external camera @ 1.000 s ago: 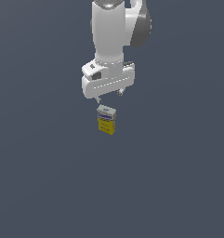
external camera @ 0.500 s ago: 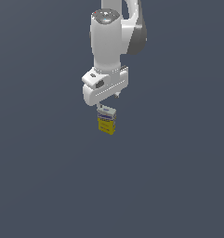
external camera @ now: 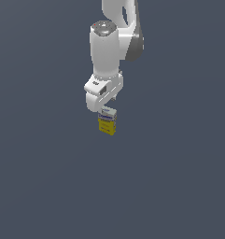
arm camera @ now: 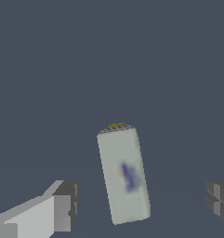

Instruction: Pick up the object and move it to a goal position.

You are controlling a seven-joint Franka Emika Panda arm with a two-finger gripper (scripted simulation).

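The object is a small box with a yellow lower body, a pale top and a blue label band, standing on the dark floor. In the wrist view I look down on the object as a grey-white top face with a blue smear and a sliver of yellow at its far edge. My white gripper hangs directly over it, its hand covering the box's upper edge in the exterior view. The gripper is open: one finger and the other finger stand wide on either side of the box, touching nothing.
A flat, uniform dark grey-blue floor surrounds the box on all sides. The arm's white links rise behind and above the gripper. No other item is in view.
The hand has sunk lower toward the box and the wrist has turned. The box has stayed where it was.
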